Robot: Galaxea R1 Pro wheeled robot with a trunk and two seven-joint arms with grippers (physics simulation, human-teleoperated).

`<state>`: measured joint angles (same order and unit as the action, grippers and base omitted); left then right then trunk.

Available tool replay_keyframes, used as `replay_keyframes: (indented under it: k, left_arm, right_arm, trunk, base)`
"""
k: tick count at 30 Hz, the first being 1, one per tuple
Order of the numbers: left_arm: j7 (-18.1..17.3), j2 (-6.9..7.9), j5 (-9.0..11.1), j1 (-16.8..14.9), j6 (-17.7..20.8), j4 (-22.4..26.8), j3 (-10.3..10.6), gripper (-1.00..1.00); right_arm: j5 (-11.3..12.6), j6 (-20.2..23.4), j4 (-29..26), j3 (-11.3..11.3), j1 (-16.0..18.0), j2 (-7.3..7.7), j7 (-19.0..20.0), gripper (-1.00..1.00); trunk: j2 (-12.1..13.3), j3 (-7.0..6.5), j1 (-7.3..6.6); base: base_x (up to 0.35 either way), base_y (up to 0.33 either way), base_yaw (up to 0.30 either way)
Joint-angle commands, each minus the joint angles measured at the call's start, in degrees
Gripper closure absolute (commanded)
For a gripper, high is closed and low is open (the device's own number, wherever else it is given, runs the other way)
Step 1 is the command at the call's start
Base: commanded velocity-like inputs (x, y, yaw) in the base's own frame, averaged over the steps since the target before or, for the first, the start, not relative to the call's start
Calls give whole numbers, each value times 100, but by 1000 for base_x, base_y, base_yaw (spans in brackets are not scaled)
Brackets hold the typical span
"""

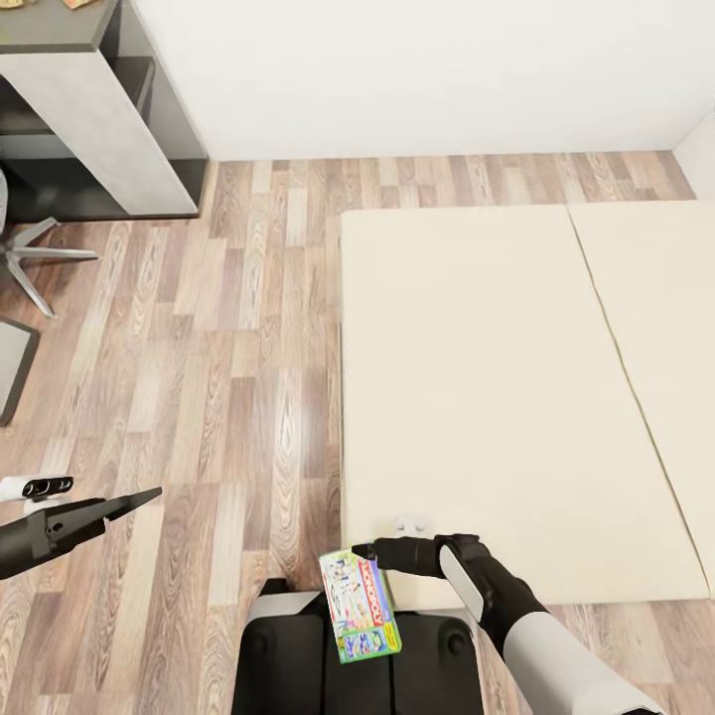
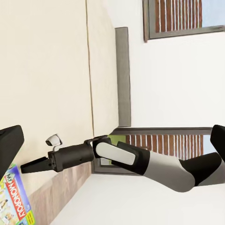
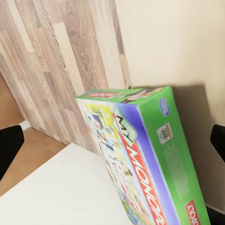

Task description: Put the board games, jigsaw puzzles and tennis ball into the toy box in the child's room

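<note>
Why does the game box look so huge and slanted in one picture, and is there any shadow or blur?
Right wrist view: the Monopoly box sits very close to the camera, so it looms, tilted, with slightly soft print; it casts a soft shadow on the bed. Head view: the same box looks small and sharp under even light. Left wrist view: the whole scene appears turned sideways.

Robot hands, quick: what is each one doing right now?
Left gripper: holds nothing; open or shut cannot be told.
Right gripper: at the top edge of the Monopoly box; a firm grip cannot be told.
</note>
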<state>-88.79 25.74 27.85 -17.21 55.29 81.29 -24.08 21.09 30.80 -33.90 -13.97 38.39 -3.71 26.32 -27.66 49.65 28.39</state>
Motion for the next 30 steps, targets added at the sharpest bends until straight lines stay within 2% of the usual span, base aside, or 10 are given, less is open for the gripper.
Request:
replay_keyframes:
  k: [1, 17, 30]
  left_arm:
    - [-20, 2, -4, -1, 61, 1, 0, -100]
    - [-17, 6, -6, -1, 61, 1, -8, -100]
    - [-18, 10, -5, -1, 61, 1, -9, -100]
  right_arm:
    - [27, 31, -8, -7, 1, 2, -4, -100]
    - [35, 31, -107, 54, -43, 56, 4, -100]
    - [65, 93, -870, 44, -182, 109, 14, -100]
  trunk:
    - [-7, -5, 3]
    - [-7, -154, 3]
    - [-7, -277, 3]
  base:
    - [0, 0, 0]
    - [0, 0, 0]
    - [0, 0, 0]
